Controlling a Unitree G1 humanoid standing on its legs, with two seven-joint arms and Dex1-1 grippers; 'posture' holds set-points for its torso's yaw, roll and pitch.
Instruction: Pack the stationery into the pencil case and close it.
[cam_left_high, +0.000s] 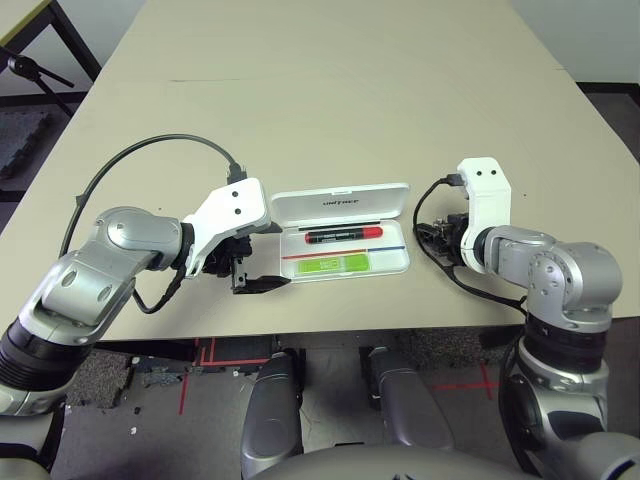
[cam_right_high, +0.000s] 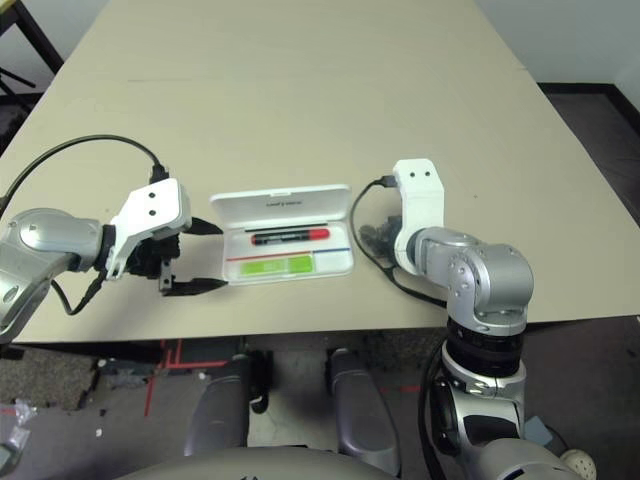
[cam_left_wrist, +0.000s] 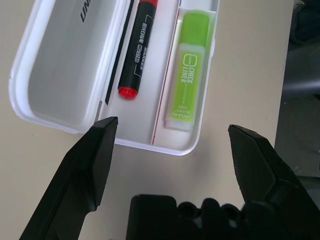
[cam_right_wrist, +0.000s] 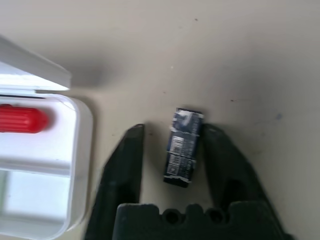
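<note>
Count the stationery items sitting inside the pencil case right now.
2. A red marker lies in the far slot of the pencil case, and a green highlighter in the near one. A small dark piece sits outside on the table.

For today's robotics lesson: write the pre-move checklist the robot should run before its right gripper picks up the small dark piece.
1. pencil case lid open: ok.
2. red marker inside the case: ok.
3. green highlighter inside the case: ok.
4. small dark piece lying on the table between the right gripper fingers: ok.
5. Right gripper open around the piece, not clamped: ok.
6. left gripper open, outside the case: ok.
</note>
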